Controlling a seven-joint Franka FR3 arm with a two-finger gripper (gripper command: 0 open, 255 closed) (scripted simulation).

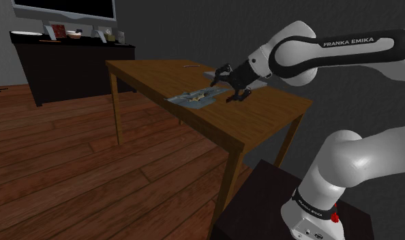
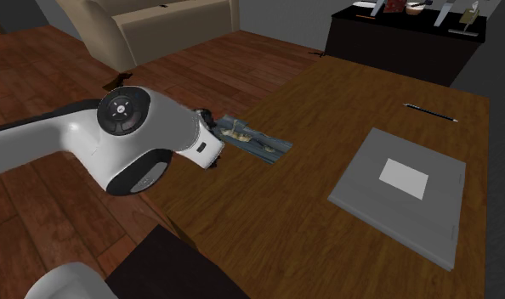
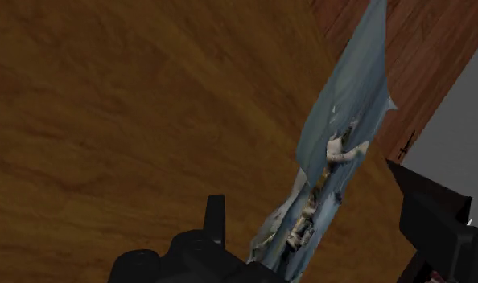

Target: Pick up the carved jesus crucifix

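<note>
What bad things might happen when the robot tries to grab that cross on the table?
1. The crucifix lies flat on the table, so the open gripper may scrape the wood or slide over it instead of catching it.
2. One end of the crucifix sits close to the table edge, above the floor. A sideways nudge might push it off.

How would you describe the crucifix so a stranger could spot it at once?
Find the brown wooden table. Near its edge lies the crucifix, a flat blue-grey cross. Unlike the grey pad and thin dark pen, it carries a pale figure.
</note>
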